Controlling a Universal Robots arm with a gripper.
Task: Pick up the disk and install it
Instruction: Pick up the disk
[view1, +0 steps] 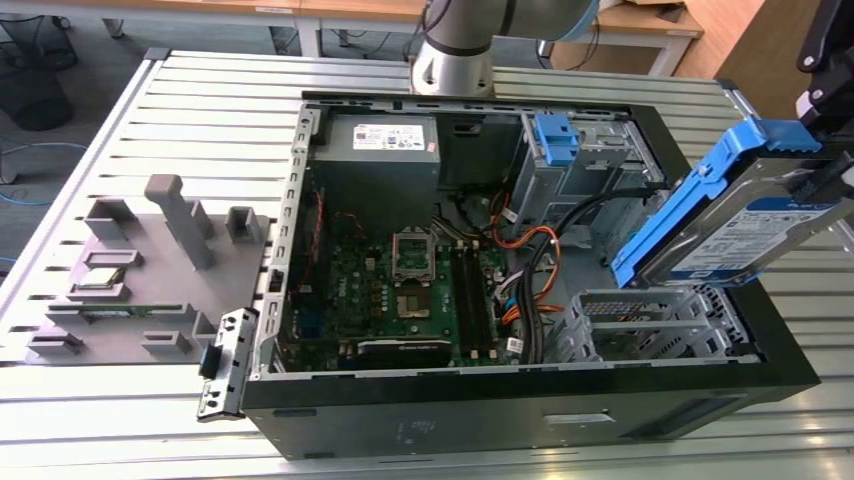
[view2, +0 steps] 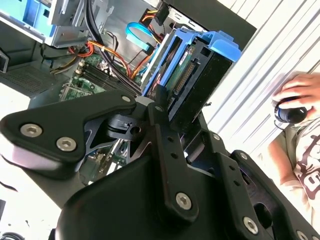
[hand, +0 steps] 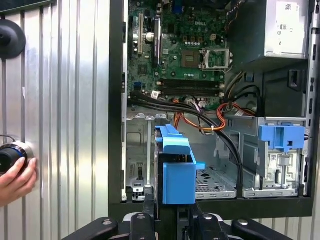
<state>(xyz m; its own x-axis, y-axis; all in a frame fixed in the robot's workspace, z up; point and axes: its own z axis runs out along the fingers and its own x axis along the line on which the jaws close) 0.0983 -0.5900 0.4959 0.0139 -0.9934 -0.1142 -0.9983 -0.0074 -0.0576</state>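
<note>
The disk (view1: 747, 225) is a silver-grey drive with a blue-and-white label in a bright blue bracket. It hangs tilted in the air above the open computer case (view1: 534, 390), at the exterior view's right. My gripper (view1: 819, 180) is shut on its far end. The second wrist view shows the black fingers (view2: 159, 107) clamped on either side of the disk (view2: 192, 75). In the first wrist view the disk (hand: 176, 170) stands edge-on above my gripper (hand: 175, 220), over the empty metal drive cage (hand: 215, 177).
Inside the case are the green motherboard (view1: 414, 280), a grey power-supply box (view1: 380, 140), orange and black cables (view1: 527, 250) and another blue bracket (view1: 554, 135) in a bay. A grey fixture tray (view1: 147, 260) lies at the exterior view's left. A person's hand (hand: 15, 180) rests on a black knob.
</note>
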